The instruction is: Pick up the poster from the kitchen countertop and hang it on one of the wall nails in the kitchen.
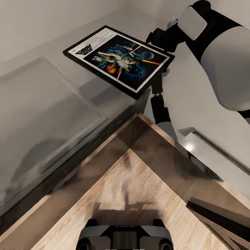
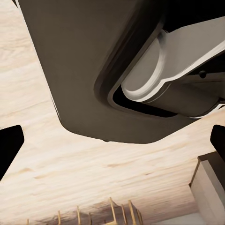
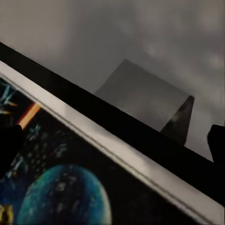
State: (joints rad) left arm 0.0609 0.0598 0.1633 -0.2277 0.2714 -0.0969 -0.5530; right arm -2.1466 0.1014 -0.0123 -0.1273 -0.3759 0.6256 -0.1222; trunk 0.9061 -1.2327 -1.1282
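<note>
The poster (image 1: 119, 60) is seen in the upper middle of the head view, lying flat on the light grey worktop (image 1: 45, 114), artwork up, with its white title strip toward the upper left. The open right gripper is at its right-hand end, by the black frame; the arm's white and black links run off to the upper right. The gripper is judged not to be clamped on the frame edge, since its fingertips are wide apart and the poster rests on the worktop. In the right wrist view the frame and white border (image 3: 117, 154) cross diagonally, between the wide-apart dark fingertips (image 3: 8, 145). A flat carry would probably keep the frame clear of the worktop before it is turned toward a wall. The left gripper's dark fingertips (image 2: 9, 145) sit well apart, holding nothing, over pale wood flooring (image 2: 93, 173).
</note>
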